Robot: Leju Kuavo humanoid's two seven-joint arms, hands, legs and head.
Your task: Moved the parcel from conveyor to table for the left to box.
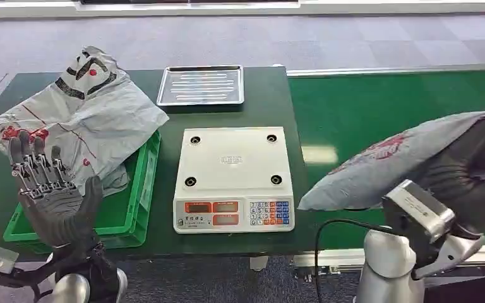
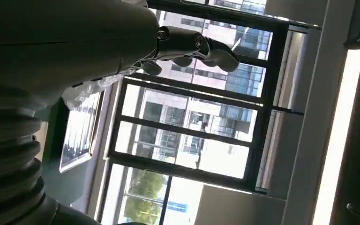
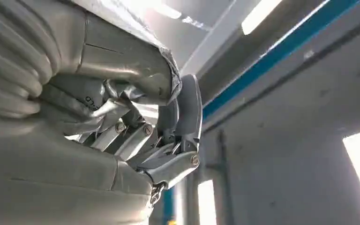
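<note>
**Right hand holds the parcel up beside the scale; left hand raised, fingers spread**

The right hand (image 1: 480, 167) grips a grey plastic parcel (image 1: 398, 161) with red print, its dark fingers wrapped around the bag's far end. In the right wrist view the fingers (image 3: 183, 117) curl tightly over crinkled grey plastic (image 3: 126, 51), so the hold is firm. The parcel is lifted clear of the green conveyor (image 1: 379, 107), tilted, with its lower tip pointing toward the scale (image 1: 233, 180) and ending just beside the scale's right edge.

The left hand (image 1: 50, 189) stands upright, palm facing forward, fingers apart and holding nothing. It is to the left of the scale, in front of a green crate (image 1: 136, 202). In the left wrist view its fingers (image 2: 206, 47) show extended against a window.

The scale, white with a flat weighing plate and a front panel of red displays and coloured keys, sits near the front edge of the dark green table (image 1: 265, 95). The green crate lies just left of the scale. A second grey bag (image 1: 82, 113), with black and red markings, is draped over the crate's far side and spills onto the table to the left. Behind the scale, near the table's far edge, rests a shallow metal tray (image 1: 202, 85). The conveyor runs along the right of the scale, flush with the table
</note>
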